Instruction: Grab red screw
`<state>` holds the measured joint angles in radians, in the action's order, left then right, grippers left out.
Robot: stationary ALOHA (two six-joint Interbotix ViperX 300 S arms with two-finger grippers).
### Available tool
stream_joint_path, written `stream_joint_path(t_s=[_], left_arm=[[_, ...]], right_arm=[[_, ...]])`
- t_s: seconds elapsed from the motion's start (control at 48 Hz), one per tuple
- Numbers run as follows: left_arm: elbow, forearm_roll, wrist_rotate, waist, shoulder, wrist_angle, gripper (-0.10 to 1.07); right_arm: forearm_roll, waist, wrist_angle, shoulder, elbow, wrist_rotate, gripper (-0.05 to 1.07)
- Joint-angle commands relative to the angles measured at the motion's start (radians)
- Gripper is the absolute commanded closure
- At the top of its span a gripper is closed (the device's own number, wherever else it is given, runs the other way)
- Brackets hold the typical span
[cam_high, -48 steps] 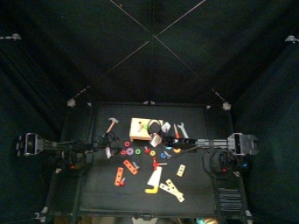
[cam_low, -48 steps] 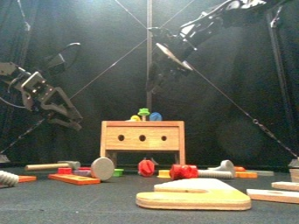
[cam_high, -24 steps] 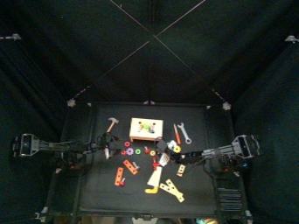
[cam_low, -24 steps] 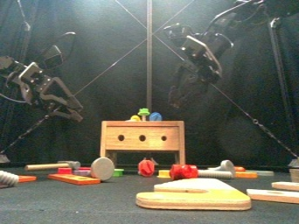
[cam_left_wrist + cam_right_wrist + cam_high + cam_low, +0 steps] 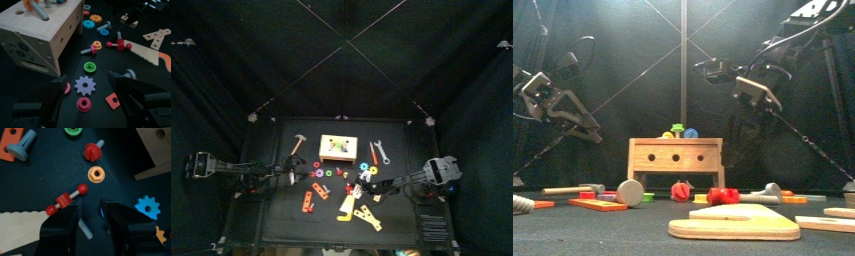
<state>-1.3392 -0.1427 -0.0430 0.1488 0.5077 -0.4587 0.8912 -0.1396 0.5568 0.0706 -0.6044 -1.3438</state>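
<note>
The red screw lies flat on the black table, red head and short grey shaft, close to an orange nut. My right gripper hangs open above them, and nothing is between its jaws. In the top view the right gripper is over the parts scattered in front of the wooden box. The left wrist view also shows the red screw, far from my left gripper, which is open and empty above a purple gear.
A red dumbbell-shaped pin, a grey bolt, a blue gear and a wooden saw lie around the right gripper. A green ring and a red ring lie near the left one.
The right arm has swung away from the wooden box toward the table's front and come down over the loose parts. Its jaws stay open. The left arm has hardly moved.
</note>
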Motion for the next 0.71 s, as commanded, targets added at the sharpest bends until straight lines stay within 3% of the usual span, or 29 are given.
stream_joint_path(t_s=[0.0, 0.229, 0.688], left_arm=[[0.009, -0.003, 0.000, -0.002, 0.000, -0.003, -0.01], [0.008, -0.015, -0.002, -0.002, 0.000, -0.003, -0.01], [-0.009, -0.015, -0.005, 0.012, 0.000, -0.003, -0.01]], right_arm=[[0.005, 0.034, -0.003, 0.003, 0.046, 0.003, 0.28], [0.018, 0.081, -0.014, 0.049, 0.072, -0.006, 0.28], [0.060, 0.129, -0.138, 0.115, 0.169, 0.003, 0.24]])
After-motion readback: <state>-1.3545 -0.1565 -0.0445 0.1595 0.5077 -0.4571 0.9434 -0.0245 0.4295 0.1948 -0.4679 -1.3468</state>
